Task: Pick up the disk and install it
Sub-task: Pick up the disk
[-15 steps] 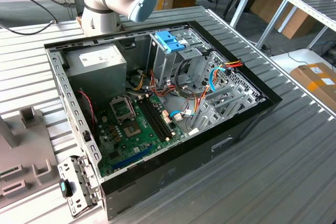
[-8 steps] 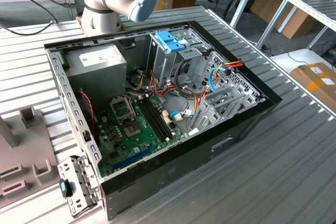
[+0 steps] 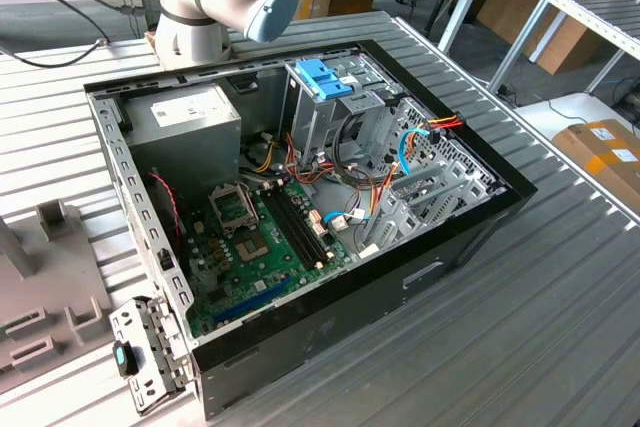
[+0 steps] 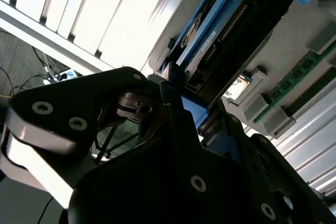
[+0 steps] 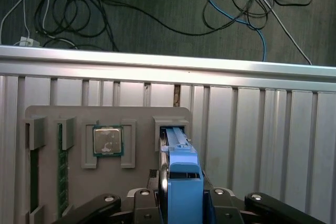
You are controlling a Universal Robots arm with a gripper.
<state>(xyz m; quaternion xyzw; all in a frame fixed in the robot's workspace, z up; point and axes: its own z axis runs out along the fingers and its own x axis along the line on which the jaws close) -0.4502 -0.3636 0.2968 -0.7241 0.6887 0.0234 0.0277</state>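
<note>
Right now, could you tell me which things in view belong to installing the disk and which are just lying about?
Job: disk, at the grey tray slot; gripper at it; drive cage in the open computer case.
Lying about: processor chip and memory sticks on the tray; floor cables; cardboard box.

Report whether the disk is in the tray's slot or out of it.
In, it appears: the disk stands on edge, its far end sunk into the slot of the grey tray.
</note>
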